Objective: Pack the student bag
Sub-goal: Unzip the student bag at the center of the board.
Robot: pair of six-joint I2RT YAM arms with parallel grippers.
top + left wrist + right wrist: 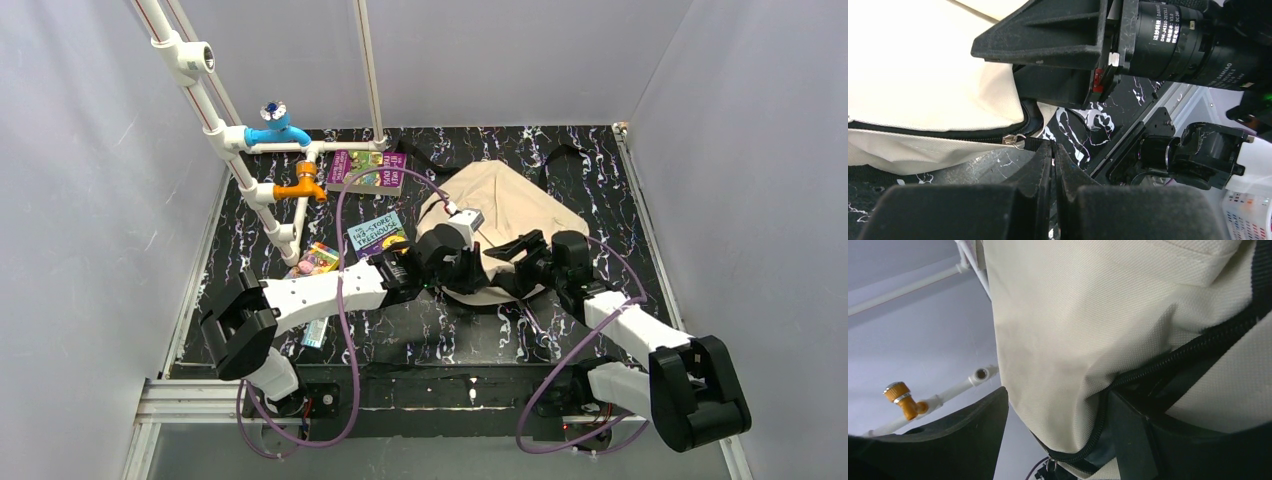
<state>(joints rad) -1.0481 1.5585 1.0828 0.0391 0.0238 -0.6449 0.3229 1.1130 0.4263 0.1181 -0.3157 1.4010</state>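
The fingers [1040, 172] of the left gripper [1052, 148] are pressed flat together, and between their tips they pinch the black zipper pull [1034, 144]. This pull hangs from a small metal slider [1015, 140] on the black zipper [948, 134] at the near edge of the student bag [510, 200].

The fingers [965, 432] of the right gripper [1048, 440] stand wide apart. One finger is outside the beige cloth with a gap to it. The other finger [1133, 437] sits at the open zipper line, and a fold of the cloth lies between the two. They do not clamp it.

In the top view both grippers meet at the near side of the bag, the left gripper [462, 268] just left of the right gripper [522, 252]. The bag lies flat on the black marbled table [430, 335], right of the middle and towards the far side.

Left of the bag lie a teal book [377, 234] and, farther away, a purple book [367, 172]. On the far left stands a white pipe frame [215, 110] with a blue tap [275, 128] and an orange tap [300, 185].
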